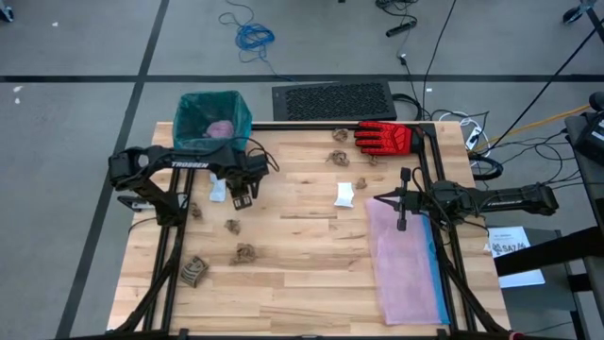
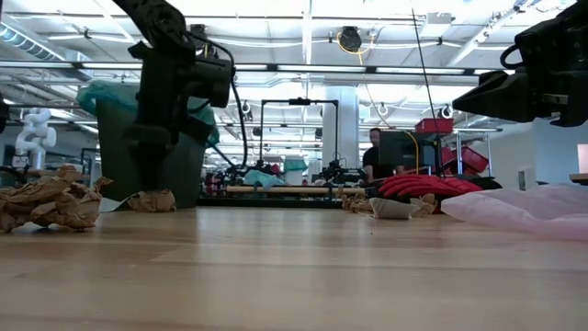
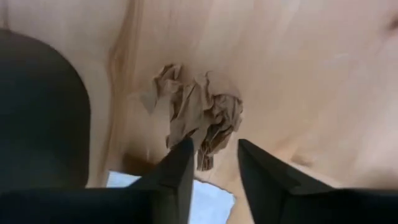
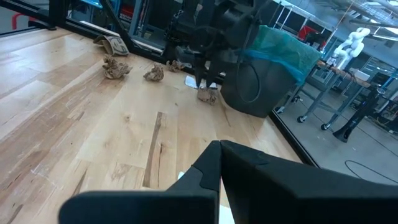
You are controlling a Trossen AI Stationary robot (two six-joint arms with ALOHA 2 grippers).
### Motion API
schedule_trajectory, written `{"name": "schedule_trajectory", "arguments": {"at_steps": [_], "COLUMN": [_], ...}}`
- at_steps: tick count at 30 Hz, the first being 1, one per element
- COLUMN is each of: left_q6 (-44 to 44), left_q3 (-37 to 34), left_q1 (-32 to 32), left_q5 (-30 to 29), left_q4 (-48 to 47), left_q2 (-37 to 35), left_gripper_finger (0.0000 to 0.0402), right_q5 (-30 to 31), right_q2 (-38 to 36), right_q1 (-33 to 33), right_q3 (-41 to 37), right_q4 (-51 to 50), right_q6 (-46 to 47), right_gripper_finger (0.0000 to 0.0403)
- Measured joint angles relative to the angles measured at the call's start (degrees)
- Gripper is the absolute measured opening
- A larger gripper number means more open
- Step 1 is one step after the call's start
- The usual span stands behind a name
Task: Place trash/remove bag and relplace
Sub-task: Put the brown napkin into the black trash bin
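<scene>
A dark bin lined with the teal bag (image 1: 212,121) stands at the table's far left, with a purple crumple (image 1: 221,128) inside. Brown paper wads of trash lie on the wood (image 1: 232,226) (image 1: 245,252). My left gripper (image 3: 214,152) points down, open, low over one brown wad (image 3: 199,112) that rests on the table just in front of the bin (image 2: 152,200). The wad's near edge shows between the fingertips. My right gripper (image 1: 382,199) waits shut at the right, above the table. My left gripper stands open from above over the brown wad's edge (image 3: 202,152), one fingertip (image 3: 185,149) at its side. I cannot tell whether the fingers touch it. The wad lies on the table.
A white piece (image 1: 218,189) lies beside the left gripper and another (image 1: 344,194) at mid-table. A red-and-black glove (image 1: 385,138) lies at the far right. A pale pink bag (image 1: 406,255) is spread along the right side. More wads (image 1: 195,272) (image 1: 337,158) are scattered about.
</scene>
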Motion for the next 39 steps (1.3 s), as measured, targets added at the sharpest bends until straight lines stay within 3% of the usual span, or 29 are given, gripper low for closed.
{"name": "schedule_trajectory", "arguments": {"at_steps": [4,8,11,16,21,30,39], "left_q6": [0.0,-1.6,-3.0,-3.0,-3.1,-6.1,-8.4], "left_q3": [-1.7,-2.6,-2.6,-2.6,-1.1,12.5,31.7], "left_q1": [0.1,0.2,0.5,0.4,-1.3,-7.9,-12.1], "left_q5": [0.1,0.1,0.3,0.5,1.4,-0.5,-15.1], "left_q4": [3.6,6.3,6.2,6.8,5.4,-2.2,-19.1], "left_q2": [0.0,0.8,2.1,3.7,3.0,1.2,1.2], "left_gripper_finger": [0.0168,0.0165,0.0131,0.0021,0.0004,0.0001,0.0001], "right_q5": [0.0,0.0,0.0,0.0,0.0,0.0,0.0], "right_q2": [0.0,0.0,0.0,0.0,0.0,0.0,0.0], "right_q1": [0.0,0.0,0.0,0.0,0.0,0.0,0.0], "right_q3": [0.0,0.0,0.0,0.0,0.0,0.0,0.0], "right_q4": [0.1,1.6,2.6,3.0,3.0,3.0,3.0], "right_q6": [0.0,0.0,-0.1,0.0,0.0,0.0,0.0], "right_gripper_finger": [0.0000,0.0000,0.0000,0.0000,0.0000,0.0000,0.0000]}}
